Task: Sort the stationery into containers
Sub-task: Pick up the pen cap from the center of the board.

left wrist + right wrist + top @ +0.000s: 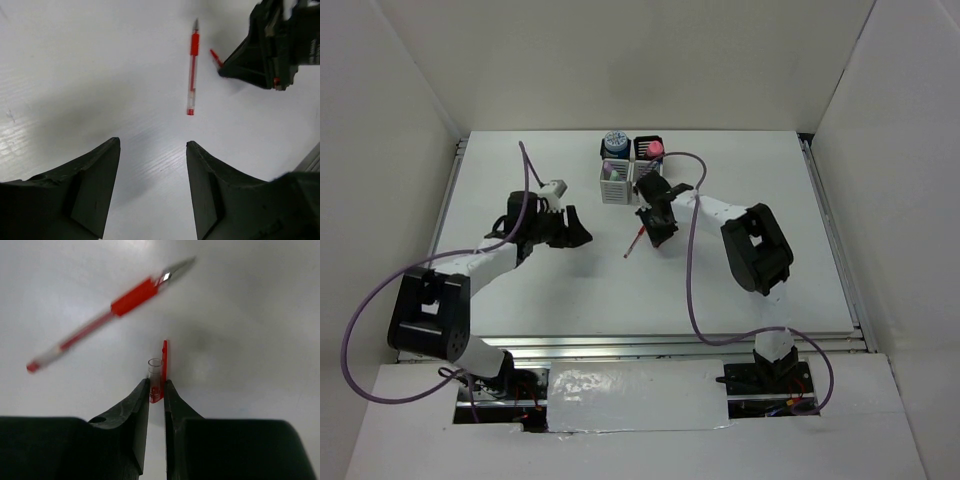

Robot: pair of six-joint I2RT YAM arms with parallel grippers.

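Top external view shows the sorting mostly done: the four containers (611, 193), two black on the far side and two white nearer, stand as one block at the far middle of the table (520, 160). Blue rolls (615, 142) fill the far-left black cup, too bunched to count. One pink-capped tube (655, 148) stands in the far-right cup, and pastel sticks (613, 172) sit in the near-left white cup, their number unclear. The right arm partly hides the near-right cup. One red pen (634, 242) lies uncapped on the table, just near of the block. The right gripper (156, 385) has its fingers clamped on the pen's single cap (159, 367), beside the pen. The left gripper (153, 142) hangs to the left, fingers apart and holding nothing. What seems left is capping and storing that pen.
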